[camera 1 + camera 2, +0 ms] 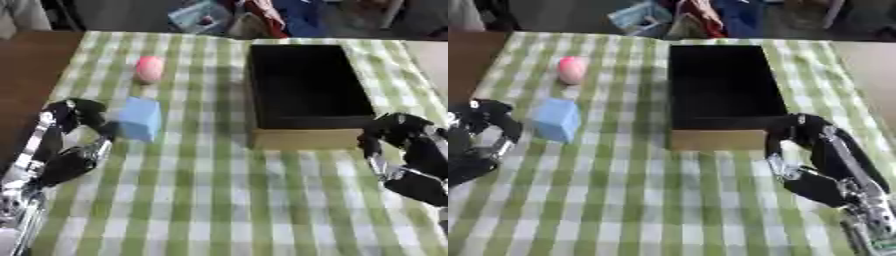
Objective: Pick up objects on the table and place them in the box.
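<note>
Left robot hand (74,137) beside blue block (138,119) (not touching)

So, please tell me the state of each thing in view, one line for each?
Box: open on top, nothing visible inside.
Blue block: on the cloth, left hand clear of it, not lifted.
Pink ball: on the cloth, untouched.
Left hand: curled, holds nothing, left of the block.
Right hand: curled, holds nothing, beside the box.

A green-and-white checked tablecloth (219,200) covers the table; brown wooden surface (31,75) shows left, blurred clutter behind.
</note>
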Controlling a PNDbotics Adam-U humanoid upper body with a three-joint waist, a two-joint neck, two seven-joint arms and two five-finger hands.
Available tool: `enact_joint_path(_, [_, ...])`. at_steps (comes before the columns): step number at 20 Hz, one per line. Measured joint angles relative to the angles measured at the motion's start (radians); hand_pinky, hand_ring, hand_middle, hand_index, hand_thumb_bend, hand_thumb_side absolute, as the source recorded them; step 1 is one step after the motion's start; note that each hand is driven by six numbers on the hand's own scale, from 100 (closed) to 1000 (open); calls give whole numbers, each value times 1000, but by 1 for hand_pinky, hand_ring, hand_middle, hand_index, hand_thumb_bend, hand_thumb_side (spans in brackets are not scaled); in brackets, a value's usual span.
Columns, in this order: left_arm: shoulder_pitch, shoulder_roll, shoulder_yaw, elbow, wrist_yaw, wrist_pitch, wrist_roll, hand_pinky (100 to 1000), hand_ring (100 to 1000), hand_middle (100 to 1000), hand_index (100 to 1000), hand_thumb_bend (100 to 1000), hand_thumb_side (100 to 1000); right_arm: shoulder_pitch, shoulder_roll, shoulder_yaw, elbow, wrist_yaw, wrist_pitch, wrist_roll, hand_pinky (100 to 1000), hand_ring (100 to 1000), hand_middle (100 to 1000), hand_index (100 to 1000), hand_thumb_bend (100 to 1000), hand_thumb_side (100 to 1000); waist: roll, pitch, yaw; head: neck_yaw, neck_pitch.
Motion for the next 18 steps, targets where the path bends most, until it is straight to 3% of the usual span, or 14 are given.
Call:
enact_joint_path(4, [1,80,0,-21,-25,-24,-23,718,526,530,710,394,214,1,0,0,0,0,0,0,668,531,523,643,100,100,2,-5,-2,-1,0])
enact_joint_path(8, [-2,204,0,-31,-61,-60,-49,726,550,562,742,467,230,2,0,0,0,0,0,0,668,531,523,643,100,100,4,-7,-8,-2,0])
enact_joint_path(9, [-8,238,-1,-30,-70,-70,-55,727,556,570,752,426,247,5,0,0,0,0,0,0,668,531,523,643,100,100,4,-9,-8,-3,0])
enact_joint_path(10, [-19,273,-1,-28,-80,-79,-61,730,564,581,761,502,221,6,0,0,0,0,0,0,668,531,523,643,100,100,5,-11,-9,-3,0])
enact_joint_path(12, [-47,346,-7,-11,-101,-99,-77,735,581,604,783,538,216,9,-1,0,0,0,0,0,668,531,523,643,100,100,6,-13,-12,-3,0])
enact_joint_path(18, [-173,539,-67,88,-152,-168,-182,747,625,657,819,735,302,9,-3,6,0,0,0,1,668,531,523,643,100,100,11,-23,-26,-5,0])
